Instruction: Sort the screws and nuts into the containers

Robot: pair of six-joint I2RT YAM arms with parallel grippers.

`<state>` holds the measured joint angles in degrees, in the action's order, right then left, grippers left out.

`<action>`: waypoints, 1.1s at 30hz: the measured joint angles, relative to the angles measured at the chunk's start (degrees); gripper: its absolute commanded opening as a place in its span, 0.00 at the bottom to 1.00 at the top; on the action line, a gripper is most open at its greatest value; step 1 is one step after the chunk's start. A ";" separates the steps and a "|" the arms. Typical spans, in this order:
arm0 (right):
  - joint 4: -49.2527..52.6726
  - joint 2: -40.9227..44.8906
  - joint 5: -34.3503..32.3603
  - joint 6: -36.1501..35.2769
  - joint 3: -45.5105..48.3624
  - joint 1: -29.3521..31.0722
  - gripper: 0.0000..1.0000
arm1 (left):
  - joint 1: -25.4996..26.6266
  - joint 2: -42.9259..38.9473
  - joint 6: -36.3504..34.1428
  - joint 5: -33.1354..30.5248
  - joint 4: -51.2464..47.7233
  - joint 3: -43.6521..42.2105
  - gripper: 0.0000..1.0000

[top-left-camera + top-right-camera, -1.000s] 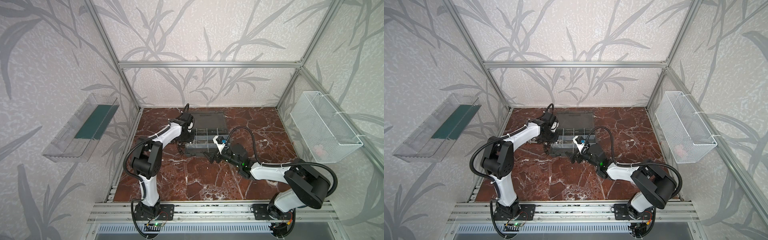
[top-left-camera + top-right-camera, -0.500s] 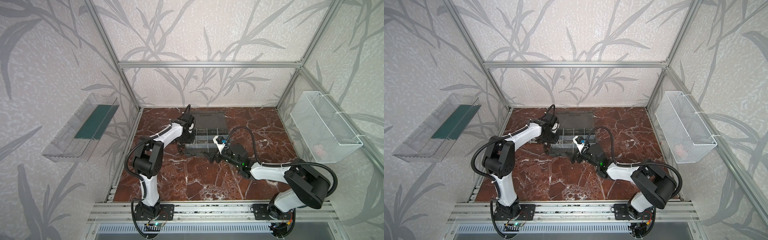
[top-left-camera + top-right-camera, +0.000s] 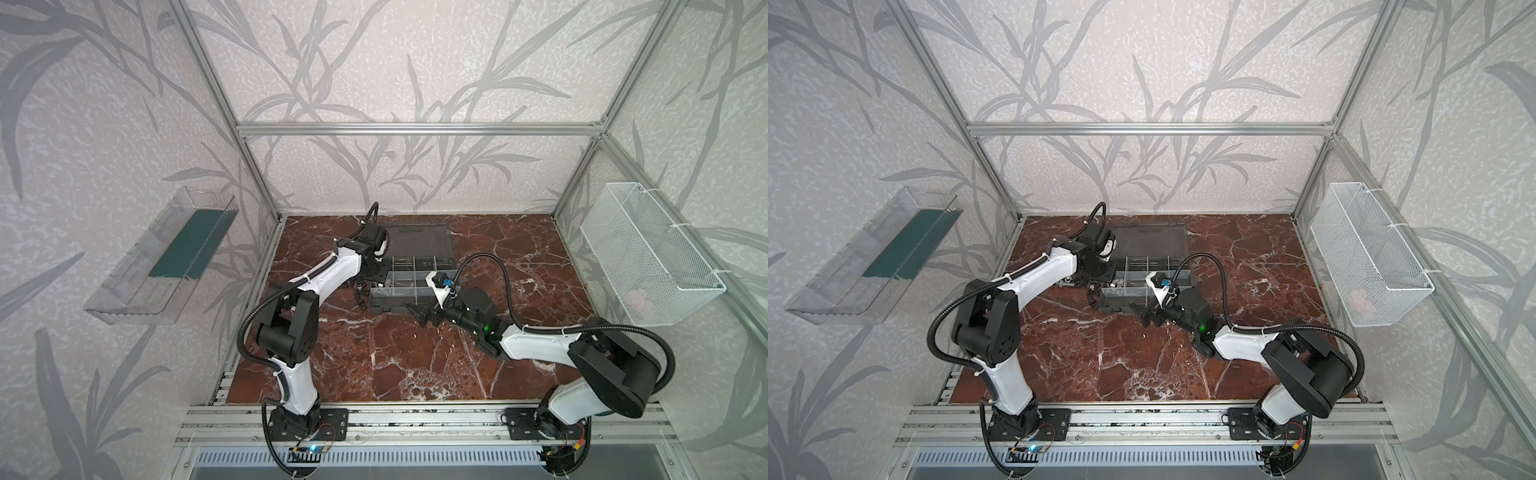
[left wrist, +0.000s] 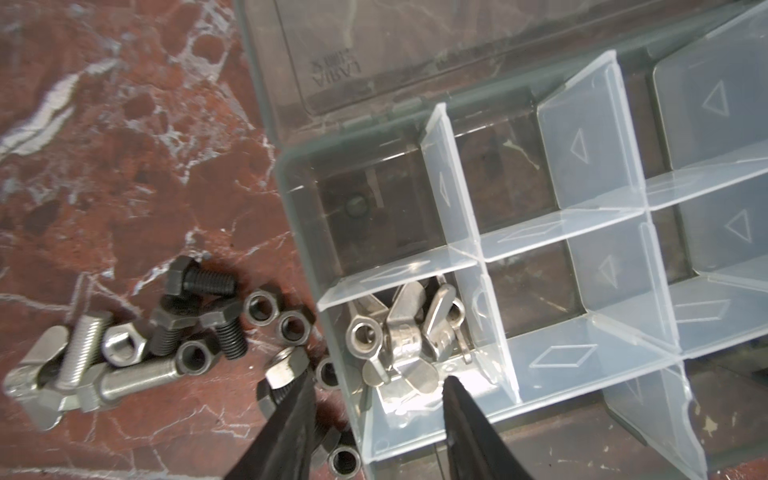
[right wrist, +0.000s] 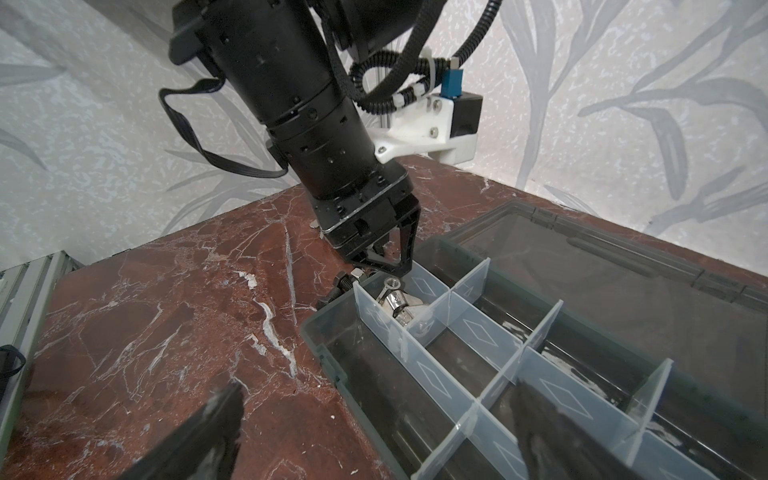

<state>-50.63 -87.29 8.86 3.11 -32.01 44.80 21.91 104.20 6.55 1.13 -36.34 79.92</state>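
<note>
Left gripper [image 4: 376, 395] hangs with jaws apart, holding nothing, astride the organizer case [image 4: 301, 249] wall. Screws [image 4: 203, 282] and nuts [image 4: 259, 307] lie on the table [image 4: 124, 166] by one finger, wing nuts [image 4: 399, 332] in the compartment [image 4: 390, 278] below the other. Right gripper [image 5: 374, 432], jaws spread wide, hovers at the case's corner.

Red-brown marble tabletop [image 3: 395, 353]. Directly on it: dark grey organizer case [image 3: 419, 243], lid open flat, below left gripper [image 4: 380, 377]. Loose screws [image 4: 203, 282] and nuts [image 4: 259, 307] heaped on marble outside case wall, beside one gripper fingertip.
</note>
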 measured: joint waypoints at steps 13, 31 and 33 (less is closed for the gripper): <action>0.13 0.00 0.00 0.02 0.00 0.07 0.99 | -3.82 -4.83 2.91 -4.74 3.32 -2.95 0.68; 1.22 0.00 0.20 0.00 -0.07 0.44 0.99 | -20.22 4.22 12.79 -6.45 -0.96 -1.42 0.65; 1.22 0.00 0.17 0.00 -0.07 0.44 0.99 | -20.96 4.92 13.07 -6.93 -1.11 -1.42 0.64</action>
<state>-49.41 -87.29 9.04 3.11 -32.08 45.23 0.95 109.12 19.62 -5.80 -37.45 78.50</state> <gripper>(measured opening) 0.991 0.649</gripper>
